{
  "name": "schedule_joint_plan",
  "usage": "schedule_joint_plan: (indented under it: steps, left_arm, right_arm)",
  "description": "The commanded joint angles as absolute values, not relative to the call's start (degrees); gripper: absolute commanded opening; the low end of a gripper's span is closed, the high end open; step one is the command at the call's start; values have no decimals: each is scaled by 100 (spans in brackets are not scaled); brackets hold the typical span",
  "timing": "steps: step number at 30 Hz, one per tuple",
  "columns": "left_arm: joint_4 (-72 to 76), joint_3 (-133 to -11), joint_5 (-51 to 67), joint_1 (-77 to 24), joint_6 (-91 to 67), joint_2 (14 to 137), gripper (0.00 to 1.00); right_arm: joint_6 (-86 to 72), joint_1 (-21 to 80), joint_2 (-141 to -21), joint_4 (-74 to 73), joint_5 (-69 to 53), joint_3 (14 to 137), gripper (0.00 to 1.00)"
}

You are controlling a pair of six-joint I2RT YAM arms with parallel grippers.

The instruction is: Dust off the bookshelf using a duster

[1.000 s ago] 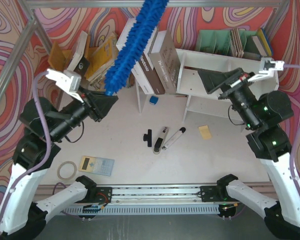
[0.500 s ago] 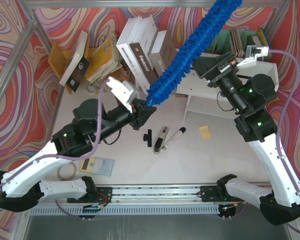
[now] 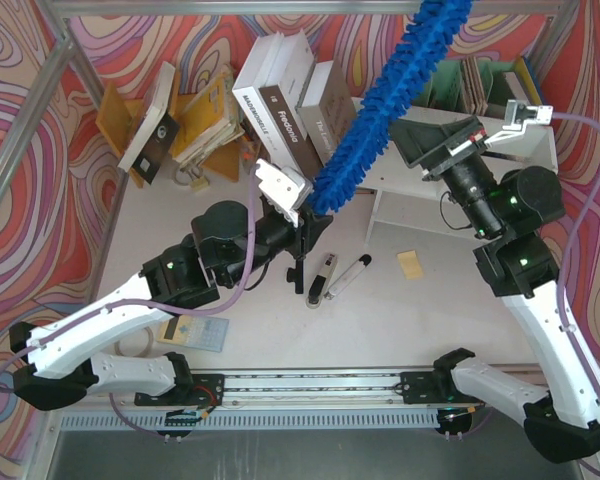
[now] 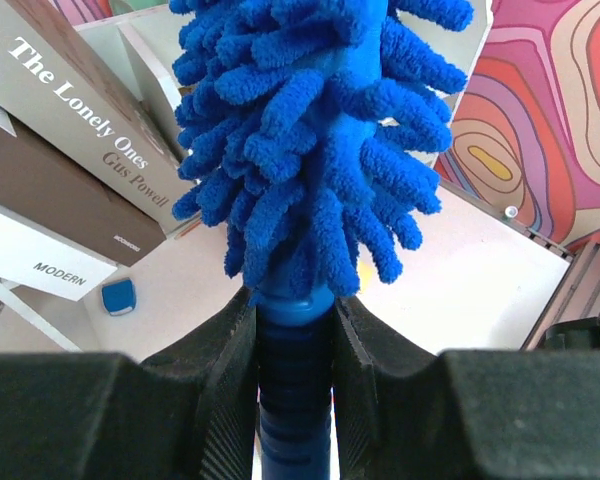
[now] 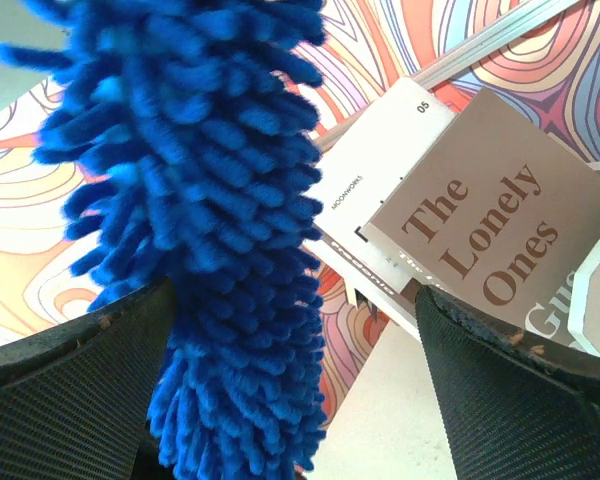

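Note:
The blue fluffy duster (image 3: pixel 385 95) slants from the table's middle up to the top right, crossing in front of the white bookshelf (image 3: pixel 420 212). My left gripper (image 3: pixel 315 222) is shut on the duster's slim blue handle (image 4: pixel 293 370), just below the fluffy head (image 4: pixel 310 130). My right gripper (image 3: pixel 435 140) is open in front of the bookshelf's top, right beside the duster. In the right wrist view the duster (image 5: pixel 210 230) hangs just beyond the wide-open fingers (image 5: pixel 520 390), close to the left one. My right arm hides much of the bookshelf.
Leaning books (image 3: pixel 280 90), among them "The Lonely Ones" (image 4: pixel 90 130), stand left of the duster. A green rack (image 3: pixel 430 80) stands behind the shelf. Black-and-silver tools (image 3: pixel 325 275), a yellow note (image 3: pixel 410 263), a calculator (image 3: pixel 193 330) and a tape roll (image 3: pixel 133 341) lie on the table.
My left arm has swung right from the table's left to its middle, carrying the duster over to the bookshelf. The right gripper shifted slightly and now has the duster just beyond its fingertips.

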State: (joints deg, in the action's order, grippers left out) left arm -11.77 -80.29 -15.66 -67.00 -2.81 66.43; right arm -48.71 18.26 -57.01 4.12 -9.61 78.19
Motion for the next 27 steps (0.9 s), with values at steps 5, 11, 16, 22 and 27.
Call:
schedule_joint_plan:
  steps: [5, 11, 16, 22, 27]
  left_arm:
    - [-813, -8052, -1601, -6723, -400, 6502, 0]
    - [-696, -7928, -1113, -6804, -406, 6580, 0]
    - [-522, -7784, -1458, -7160, -89, 6639, 0]
    - [-444, -7815, -2144, -7474, 333, 6893, 0]
    - [-580, -7839, -2624, -7282, 320, 6917, 0]
  right_arm:
    - [-4291, 1852, -5218, 778, -1526, 7612, 92]
    - [-4435, 1854, -5384, 243, -964, 7666, 92]
    - [-4752, 1854, -5498, -729, -259, 7832, 92]
    - [-4805, 1852, -5551, -1032, -84, 7859, 92]
    - [-4619, 1853, -5217, -1125, 90, 7833, 92]
